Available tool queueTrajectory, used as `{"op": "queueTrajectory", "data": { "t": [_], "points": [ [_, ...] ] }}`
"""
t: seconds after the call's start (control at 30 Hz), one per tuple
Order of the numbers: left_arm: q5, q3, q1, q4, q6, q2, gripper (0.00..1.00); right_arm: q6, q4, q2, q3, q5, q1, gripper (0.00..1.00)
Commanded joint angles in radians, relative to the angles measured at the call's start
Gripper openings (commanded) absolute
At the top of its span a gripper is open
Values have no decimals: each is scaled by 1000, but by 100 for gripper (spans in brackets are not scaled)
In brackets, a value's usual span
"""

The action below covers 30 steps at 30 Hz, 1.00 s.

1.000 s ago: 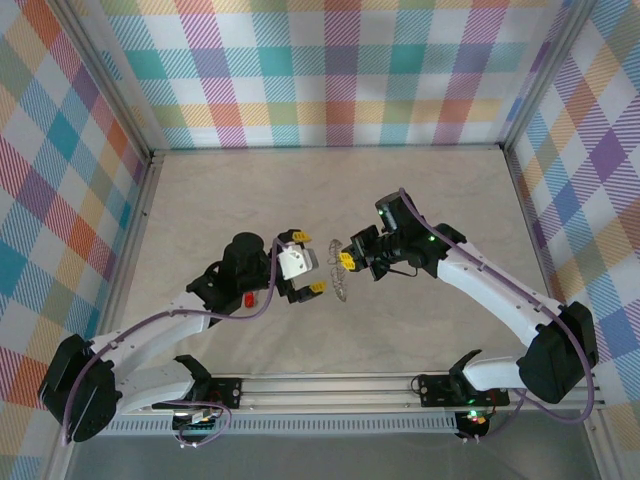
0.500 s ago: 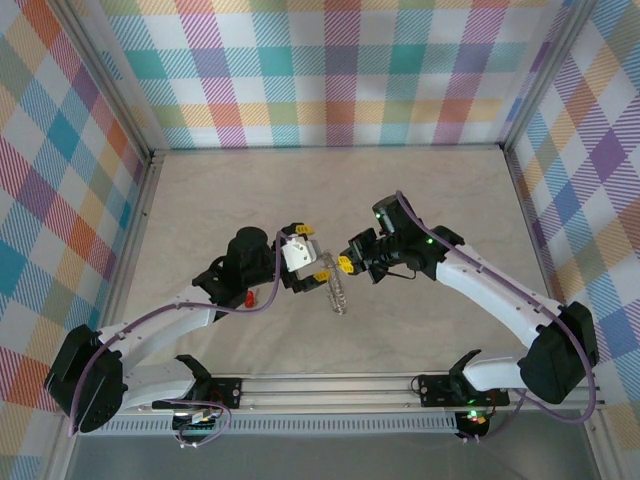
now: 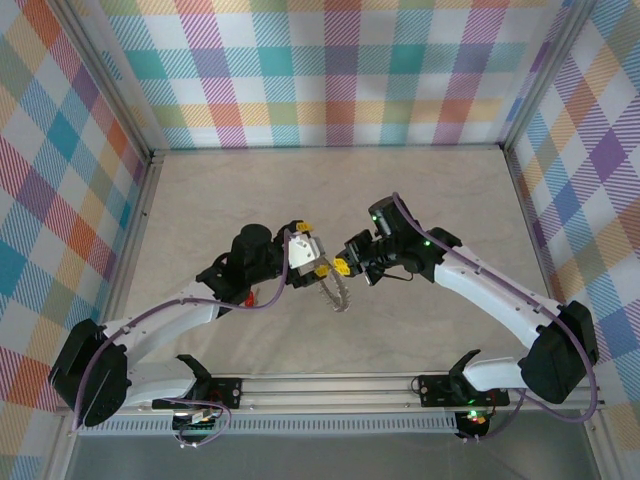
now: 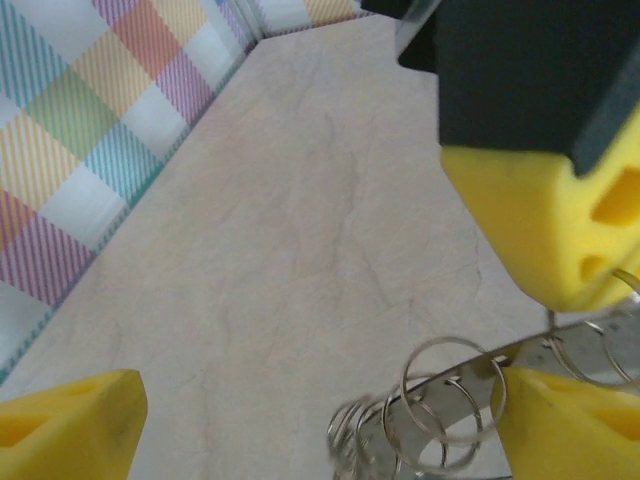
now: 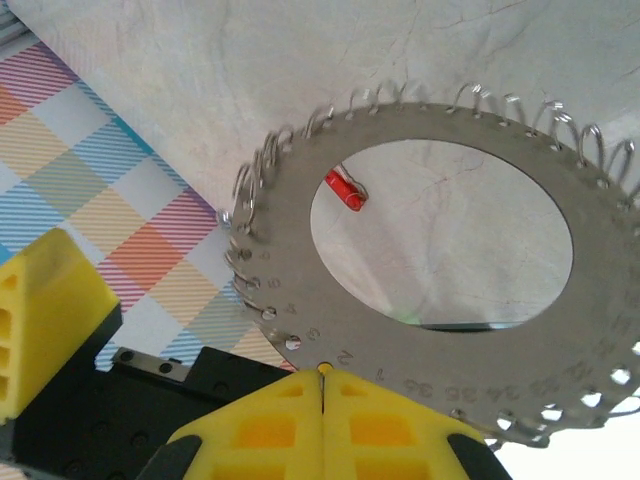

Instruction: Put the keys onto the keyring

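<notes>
So far no key is threaded, as I read it. The red key (image 5: 343, 188) lies loose on the counter (image 5: 200, 60), seen through the hollow centre of the keyring (image 5: 440, 122), toward 10 o'clock of that opening. It hangs on no loop and nothing grips it.

- Right fingers (image 5: 260, 430): pressed together on the keyring's rim at its 6 o'clock edge, carrying it.
- Left fingers (image 4: 70, 425): wide apart and holding nothing, with one tip just beside the wire loops (image 4: 450, 385) at 4 o'clock in the left wrist view.

Left to do, in my judgement: fetch the key, bring it to a loop, work it on.

Materials:
- Keyring: flat, dull grey metal disc. Small holes and stamped numbers run round the rim, each hole carrying a thin springy wire loop.
- Key: glossy red head; the blade is too small to make out.
- Fingers: blocky matte yellow wedges with moulded recesses.
- Counter: pale, faintly veined like stone, no gloss.
</notes>
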Motion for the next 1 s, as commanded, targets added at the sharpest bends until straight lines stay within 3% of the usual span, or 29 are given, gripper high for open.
{"op": "queueTrajectory", "data": {
  "t": [0.0,0.27,0.53,0.73,0.87,0.97],
  "points": [
    [-53,56,-11,-44,27,-32,89,-8,31,-1,-8,-31,8,0],
    [-133,94,4,-107,16,-16,89,-21,69,12,-7,-57,8,0],
    [-108,86,13,-115,-3,-24,88,-31,73,9,-9,-52,8,0],
    [-4,-24,30,-165,57,-168,77,-11,82,6,-9,-63,7,0],
    [102,-61,18,-161,-4,-250,65,-8,64,11,7,-64,8,0],
    [90,-83,-15,-115,-35,-245,61,16,70,20,5,-75,8,0]
  ]
}}
